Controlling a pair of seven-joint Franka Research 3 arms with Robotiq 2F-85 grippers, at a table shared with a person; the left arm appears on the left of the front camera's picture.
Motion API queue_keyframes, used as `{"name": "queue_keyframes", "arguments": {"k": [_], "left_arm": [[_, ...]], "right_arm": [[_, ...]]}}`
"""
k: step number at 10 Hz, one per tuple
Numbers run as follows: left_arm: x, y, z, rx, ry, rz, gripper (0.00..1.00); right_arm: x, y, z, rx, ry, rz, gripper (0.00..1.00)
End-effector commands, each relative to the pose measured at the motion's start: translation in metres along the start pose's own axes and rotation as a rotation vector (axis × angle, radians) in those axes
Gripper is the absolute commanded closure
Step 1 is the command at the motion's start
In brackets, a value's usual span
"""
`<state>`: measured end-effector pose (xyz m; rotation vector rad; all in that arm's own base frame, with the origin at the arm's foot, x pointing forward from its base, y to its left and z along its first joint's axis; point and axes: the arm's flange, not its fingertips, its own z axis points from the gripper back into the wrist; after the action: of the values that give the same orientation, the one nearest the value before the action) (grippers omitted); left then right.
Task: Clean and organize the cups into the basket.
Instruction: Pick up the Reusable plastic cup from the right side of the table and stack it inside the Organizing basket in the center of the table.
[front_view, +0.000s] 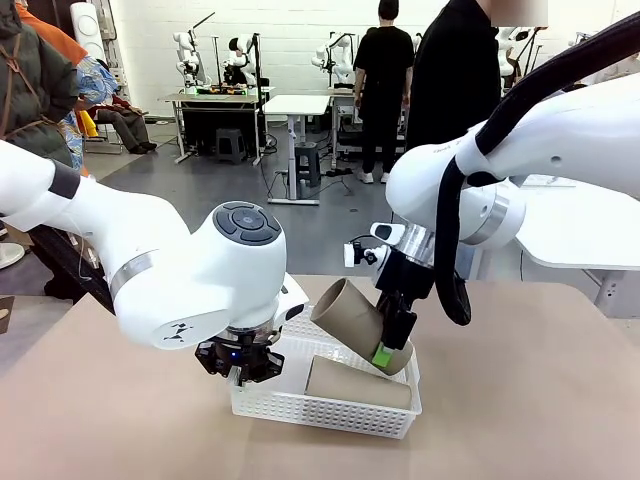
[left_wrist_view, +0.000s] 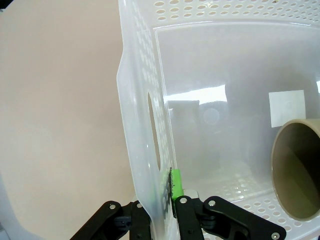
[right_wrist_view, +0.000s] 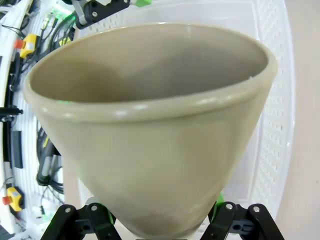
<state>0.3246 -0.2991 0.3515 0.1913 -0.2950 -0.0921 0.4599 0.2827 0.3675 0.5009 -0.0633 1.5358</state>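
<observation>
1. Gripping the tan cup (front_view: 350, 310) low on its body, near the base, the right gripper (front_view: 392, 340) has its fingers clamped on either side of it. The cup hangs tilted just above the right half of the basket (front_view: 320, 412), with its mouth pointing up and toward the basket's left end
2. The left gripper (left_wrist_view: 170, 187) is pinched together on the basket's left end wall, just beside the cut-out handle (left_wrist_view: 154, 130). One green pad (left_wrist_view: 176, 182) is inside the wall and the other finger is outside
3. A second cup (front_view: 355, 385) lies on its side on the basket's floor, along the near wall, with its mouth toward the left end wall
4. Both cups look stiff, hollow and light, with a matte skin that should give the pads fair purchase. The taper is the risk, since a squeeze may walk the cup toward its narrow end. A hold across the body, well below the rim, seems safest
5. The basket looks like thin, light plastic that flexes and would skid on the table (front_view: 540, 400), so pinning its wall makes sense
6. In the right wrist view the held cup covers its own base and most of both pads, so the contact itself cannot be checked
7. In the front view the left arm hides the basket's left end, and the held cup hides part of the far wall
8. In the left wrist view the lying cup is cut off by the picture edge. Its colour reads greyish-tan and I cannot tell it more exactly
</observation>
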Motion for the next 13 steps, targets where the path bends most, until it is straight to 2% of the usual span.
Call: {"name": "queue_keyframes", "arguments": {"k": [1,7,8,13], "left_arm": [[-0.003,0.0,-0.002,0.015,-0.01,-0.006,1.0],[-0.003,0.0,-0.002,0.015,-0.01,-0.006,1.0],[-0.003,0.0,-0.002,0.015,-0.01,-0.006,1.0],[-0.003,0.0,-0.002,0.015,-0.01,-0.006,1.0]], "right_arm": [[-0.003,-0.006,-0.012,-0.063,-0.043,0.07,0.21],[-0.009,-0.025,-0.028,-0.005,-0.069,0.058,0.21],[-0.01,-0.026,-0.028,0.004,-0.07,0.054,0.0],[-0.009,-0.021,-0.018,-0.002,-0.099,0.067,0.0]]}}
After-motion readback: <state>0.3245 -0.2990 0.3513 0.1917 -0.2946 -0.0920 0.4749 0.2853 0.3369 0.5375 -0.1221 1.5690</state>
